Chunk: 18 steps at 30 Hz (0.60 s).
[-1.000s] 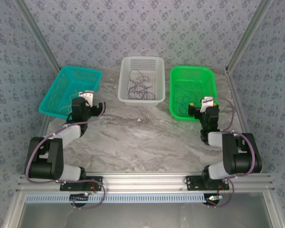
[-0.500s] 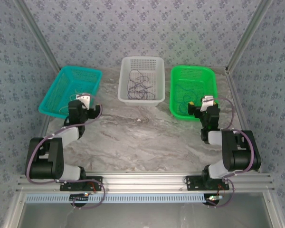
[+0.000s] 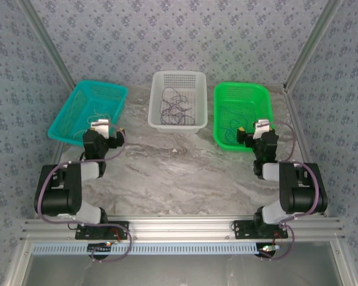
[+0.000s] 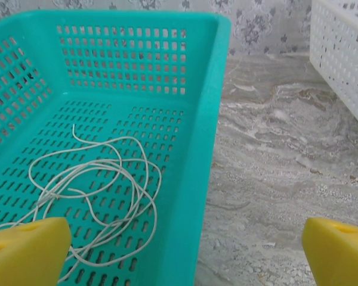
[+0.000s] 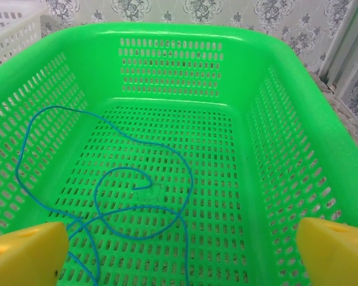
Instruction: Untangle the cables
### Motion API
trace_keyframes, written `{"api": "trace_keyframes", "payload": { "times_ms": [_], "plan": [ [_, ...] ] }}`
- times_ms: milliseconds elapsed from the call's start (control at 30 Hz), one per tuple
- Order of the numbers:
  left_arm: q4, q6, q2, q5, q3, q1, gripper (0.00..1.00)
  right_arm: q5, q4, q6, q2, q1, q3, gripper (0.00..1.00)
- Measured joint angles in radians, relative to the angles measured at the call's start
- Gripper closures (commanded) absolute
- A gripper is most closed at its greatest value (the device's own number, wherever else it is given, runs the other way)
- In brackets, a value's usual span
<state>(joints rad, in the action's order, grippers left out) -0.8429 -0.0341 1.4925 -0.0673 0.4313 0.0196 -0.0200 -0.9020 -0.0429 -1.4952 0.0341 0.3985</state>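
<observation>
A tangle of dark cables [image 3: 174, 106] lies in the white basket [image 3: 178, 75] at the back centre. One whitish cable [image 4: 101, 196] lies coiled on the floor of the teal basket [image 4: 206, 119]. A thin blue cable [image 5: 125, 196] loops across the floor of the green basket [image 5: 286, 119]. My left gripper [image 3: 102, 133] [image 4: 185, 253] hangs open over the teal basket's near right rim, holding nothing. Over the near end of the green basket, my right gripper [image 3: 258, 133] [image 5: 179, 256] is open and empty, above the blue cable.
The three baskets stand in a row at the back: teal [image 3: 77, 98] on the left, white in the middle, green [image 3: 264, 98] on the right. Bare marble tabletop [image 3: 179, 173] lies between the arms. Metal frame posts [image 3: 304, 53] rise at the back corners.
My left gripper has moved a little to the left along the teal basket's near edge. The right gripper has barely moved. Both stay open.
</observation>
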Motion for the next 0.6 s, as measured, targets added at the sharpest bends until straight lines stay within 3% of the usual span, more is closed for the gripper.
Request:
{"api": "trace_keyframes", "payload": {
  "times_ms": [600],
  "plan": [
    [-0.052,0.02,0.009,0.027,-0.015,0.0,0.0,0.006,0.058,0.002,-0.011,0.0,-0.001,0.0]
  ]
}}
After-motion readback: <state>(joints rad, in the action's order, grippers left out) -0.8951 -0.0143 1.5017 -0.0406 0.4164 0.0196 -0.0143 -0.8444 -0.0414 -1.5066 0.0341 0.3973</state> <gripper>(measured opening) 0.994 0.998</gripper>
